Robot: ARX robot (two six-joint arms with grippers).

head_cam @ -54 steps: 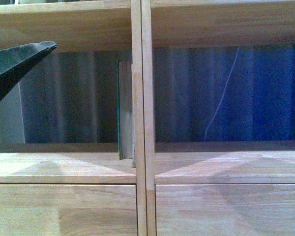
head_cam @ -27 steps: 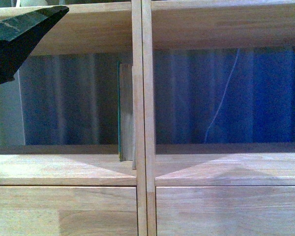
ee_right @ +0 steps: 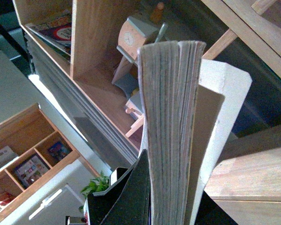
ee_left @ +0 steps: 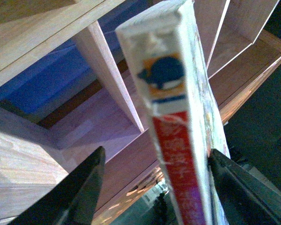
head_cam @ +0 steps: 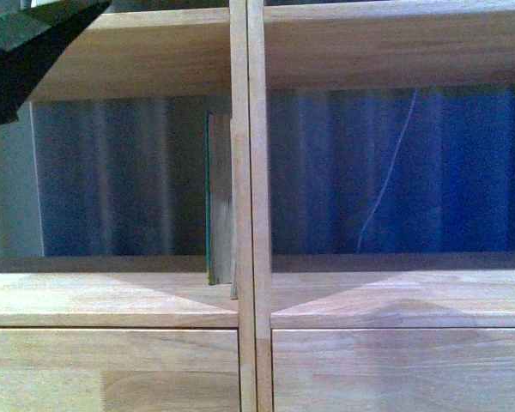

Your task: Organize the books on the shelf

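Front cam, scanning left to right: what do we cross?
Dark wedge in the top-left corner → teal-covered book standing upright against the divider → shelf's central double upright → thin white cord behind the right compartment.

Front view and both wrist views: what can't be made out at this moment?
Front view: the standing book shows only its edge; cover unreadable. The dark shape is cut off by the corner.
Left wrist view: the paperback spine lettering is blurred and cut by the bottom edge; whether the left gripper clamps it is unclear.
Right wrist view: the thick book shows pages only and hides how the right gripper grips.
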